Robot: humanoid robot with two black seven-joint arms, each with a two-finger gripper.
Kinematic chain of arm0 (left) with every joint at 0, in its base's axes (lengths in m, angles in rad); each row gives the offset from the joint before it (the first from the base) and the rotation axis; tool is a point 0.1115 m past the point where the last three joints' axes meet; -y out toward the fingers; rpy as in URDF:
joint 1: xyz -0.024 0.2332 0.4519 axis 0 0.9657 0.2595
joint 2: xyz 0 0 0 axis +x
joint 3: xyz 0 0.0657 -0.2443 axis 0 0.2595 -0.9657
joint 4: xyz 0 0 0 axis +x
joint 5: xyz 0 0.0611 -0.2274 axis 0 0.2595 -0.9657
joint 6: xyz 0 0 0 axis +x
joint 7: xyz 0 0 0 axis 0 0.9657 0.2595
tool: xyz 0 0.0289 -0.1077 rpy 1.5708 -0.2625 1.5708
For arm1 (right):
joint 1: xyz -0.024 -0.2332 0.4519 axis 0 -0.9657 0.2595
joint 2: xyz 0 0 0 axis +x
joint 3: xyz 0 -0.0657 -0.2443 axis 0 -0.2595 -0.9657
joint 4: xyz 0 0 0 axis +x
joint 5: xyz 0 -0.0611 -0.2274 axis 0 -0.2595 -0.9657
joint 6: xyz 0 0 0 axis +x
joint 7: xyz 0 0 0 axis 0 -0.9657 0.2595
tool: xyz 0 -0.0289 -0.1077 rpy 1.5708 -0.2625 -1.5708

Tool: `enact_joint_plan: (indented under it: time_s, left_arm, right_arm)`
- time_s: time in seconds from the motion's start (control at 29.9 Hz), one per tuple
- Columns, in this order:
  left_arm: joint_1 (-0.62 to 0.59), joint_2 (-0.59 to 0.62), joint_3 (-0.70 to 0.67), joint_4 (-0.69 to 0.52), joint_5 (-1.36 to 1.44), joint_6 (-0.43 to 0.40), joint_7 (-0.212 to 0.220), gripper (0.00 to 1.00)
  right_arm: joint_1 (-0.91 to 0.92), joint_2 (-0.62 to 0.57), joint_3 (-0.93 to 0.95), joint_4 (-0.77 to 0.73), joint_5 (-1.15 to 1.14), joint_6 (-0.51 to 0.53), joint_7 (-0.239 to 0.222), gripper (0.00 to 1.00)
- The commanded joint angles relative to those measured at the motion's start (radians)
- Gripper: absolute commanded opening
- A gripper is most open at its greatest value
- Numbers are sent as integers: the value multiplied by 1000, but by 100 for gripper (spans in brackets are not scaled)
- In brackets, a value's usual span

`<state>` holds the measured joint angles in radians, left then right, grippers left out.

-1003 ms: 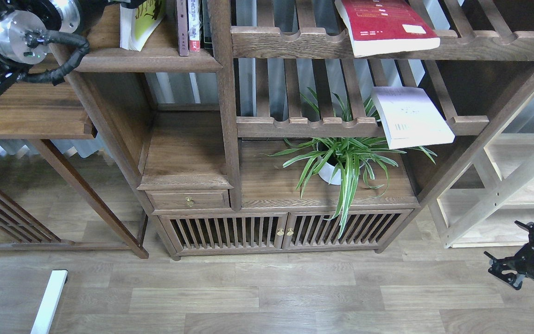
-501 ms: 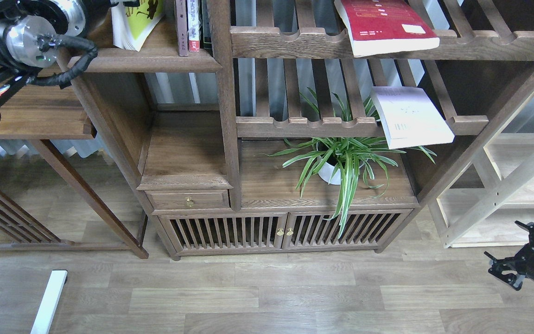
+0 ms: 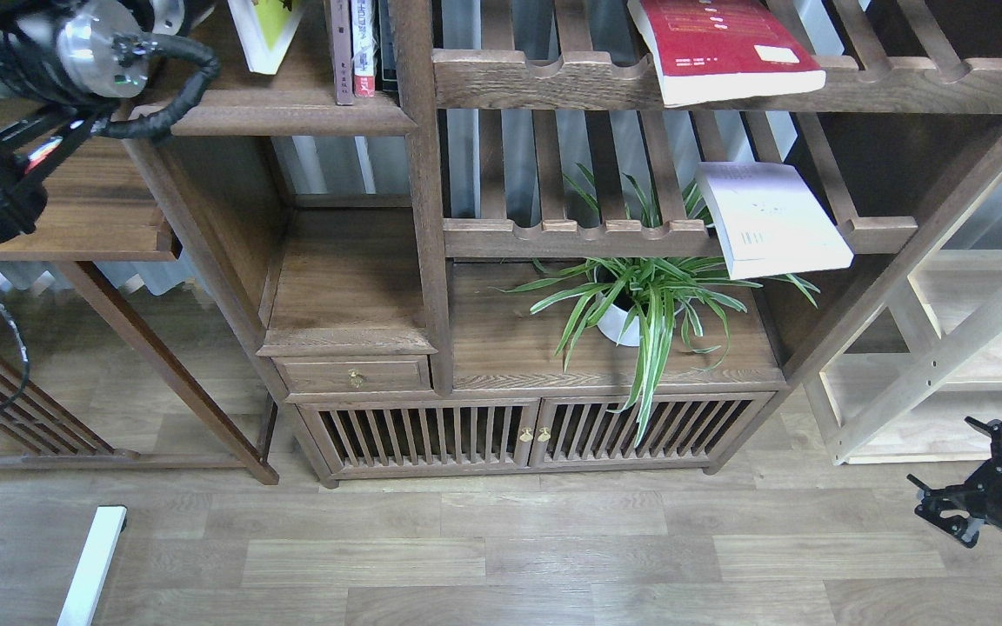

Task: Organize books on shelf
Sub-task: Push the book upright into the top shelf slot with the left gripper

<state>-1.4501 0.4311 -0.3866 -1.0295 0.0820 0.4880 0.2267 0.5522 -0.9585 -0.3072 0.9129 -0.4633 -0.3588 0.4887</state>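
Observation:
The yellow-green book (image 3: 268,30) stands tilted on the dark-brown shelf (image 3: 292,117) at the top left, cut off by the top edge. Thin upright books (image 3: 360,48) stand to its right. The red book (image 3: 718,48) lies on the upper slatted rack. The pale lavender-white book (image 3: 771,217) lies on the lower slatted rack and overhangs its front. My left arm (image 3: 92,52) reaches up along the shelf's left end; its gripper is past the top edge. My right gripper (image 3: 964,467) hangs low at the right, open and empty, far from the books.
A potted spider plant (image 3: 640,304) stands on the cabinet top below the lavender-white book. A pale light-wood shelving unit (image 3: 971,348) stands at the right. A side table (image 3: 75,209) is at the left. A white bar (image 3: 92,565) lies on the floor.
The yellow-green book has moved up and to the right and now stands more upright, closer to the thin books. My left arm has swung right and up. The right arm has barely moved.

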Motion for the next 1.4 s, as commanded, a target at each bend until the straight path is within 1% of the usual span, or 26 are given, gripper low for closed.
enact_joint_plan:
  time_s: [0.0,0.07,0.17,0.3,0.37,0.47,0.57,0.6,0.67,0.7,0.74,0.77,0.87,0.97,1.14,1.24,1.37]
  left_arm:
    - [-15,-21,9,15,2,1,8,0]
    - [-29,-35,24,32,2,1,14,0]
    - [-55,-55,66,39,4,1,42,0]
    - [-76,-69,100,42,5,1,60,0]
    - [-85,-74,127,52,4,1,78,0]
    - [-90,-77,150,54,4,1,89,0]
    - [-93,-75,153,55,4,1,91,0]
    - [-93,-75,153,54,4,1,91,3]
    - [-96,-71,153,54,2,1,92,20]
    - [-98,-69,153,54,1,1,94,33]
    - [-99,-66,153,54,-1,1,97,58]
    - [-99,-66,153,52,-1,1,98,77]
    - [-101,-54,153,39,-4,1,102,78]
    - [-101,-34,153,17,-8,1,115,81]
    - [-105,8,153,-26,-13,1,131,83]
    - [-107,38,155,-63,-14,1,144,83]
    - [-110,100,157,-142,-18,1,164,83]
  right_arm:
    - [0,0,0,7,-1,0,0,100]
    - [0,-2,0,11,0,-2,0,100]
    - [-2,-2,0,14,-2,-6,0,100]
    - [-2,-5,0,21,-2,-12,0,100]
    - [-2,-9,0,26,-2,-12,0,100]
    - [-2,-9,-1,27,-2,-17,0,100]
    - [-3,-9,-1,32,-2,-23,0,100]
    - [-2,-9,-1,32,-2,-23,0,100]
    - [-2,-9,-1,34,-2,-25,0,100]
    - [-2,-9,-1,37,-2,-25,0,100]
    - [-2,-9,-1,38,-2,-28,0,100]
    - [-2,-9,-1,40,-2,-29,0,100]
    - [-2,-14,-1,41,-2,-35,0,100]
    - [-3,-16,-1,41,-2,-35,0,100]
    - [-5,-17,-1,43,-2,-35,0,100]
    - [-3,-17,-3,43,-2,-35,0,100]
    - [-2,-16,-1,43,-2,-32,0,100]
